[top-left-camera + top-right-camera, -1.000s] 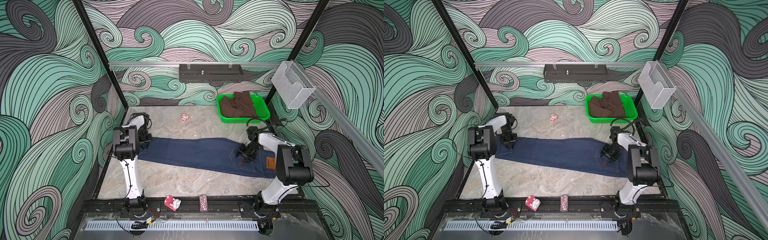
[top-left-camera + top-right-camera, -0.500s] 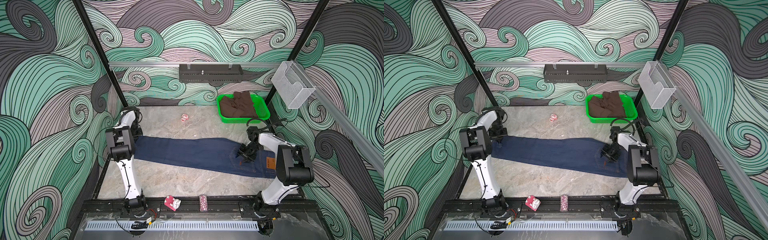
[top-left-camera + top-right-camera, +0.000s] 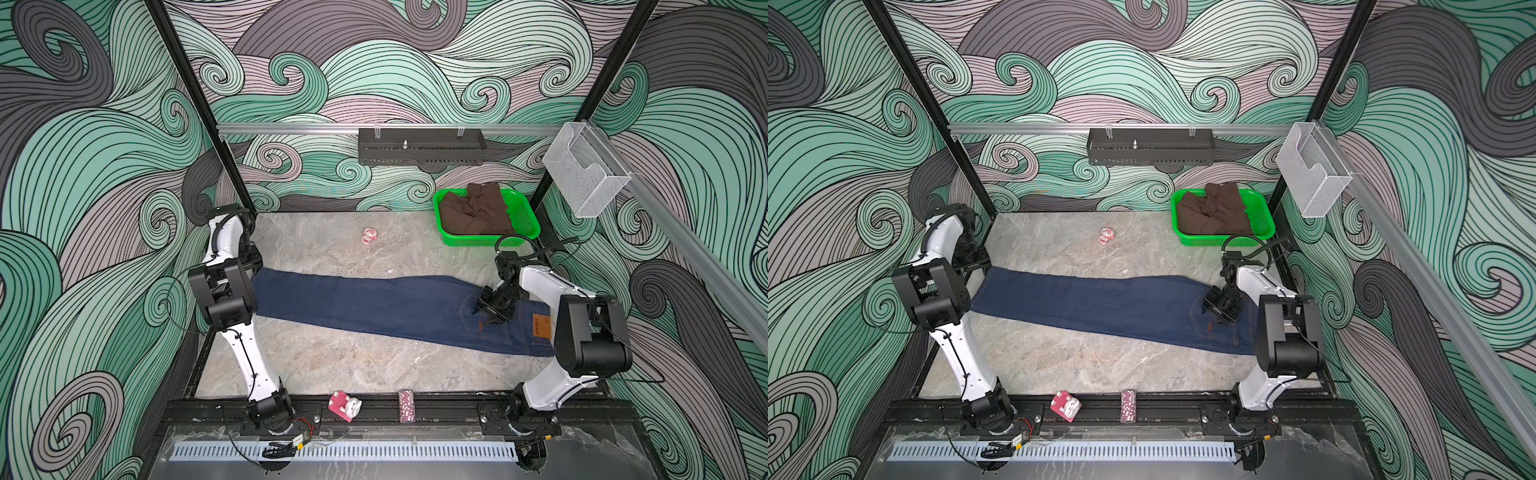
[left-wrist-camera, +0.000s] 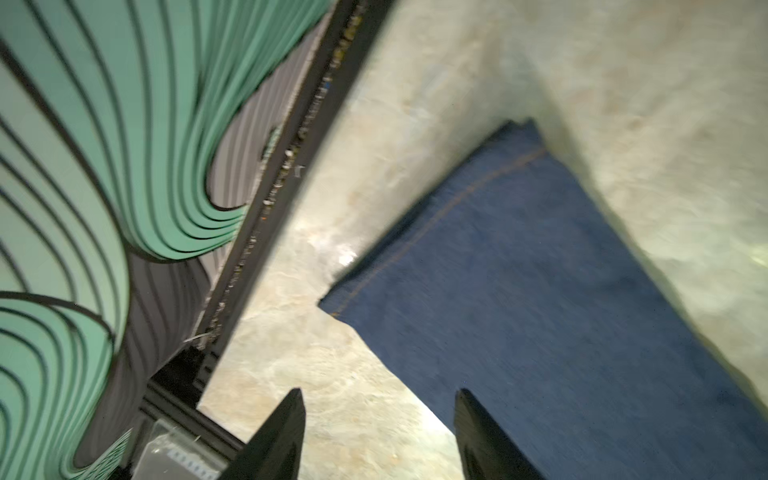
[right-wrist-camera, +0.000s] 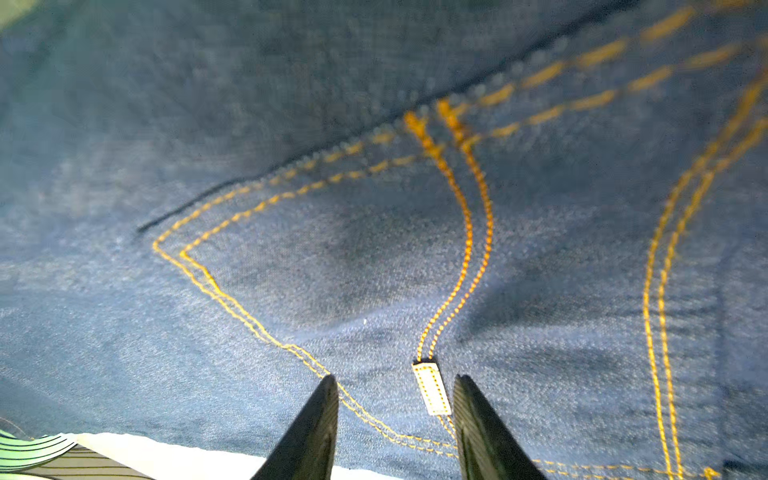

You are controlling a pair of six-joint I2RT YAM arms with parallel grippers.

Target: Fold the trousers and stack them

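Marble tabletop (image 3: 332,365), right claw (image 3: 487,314) over trousers (image 3: 353,299)

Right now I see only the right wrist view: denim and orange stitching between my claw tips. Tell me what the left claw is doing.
Observer: The left claw is open and holds nothing. It hangs over the side edge of the trousers, near the leg hem.
Operator: Give me the lie of the trousers.
Observer: They lie flat across the table, hem at the left and waist at the right, with the right claw at the back pocket.
Operator: Name whatever else holds clothes.
Observer: A green basket in the far right corner holds a brown garment.
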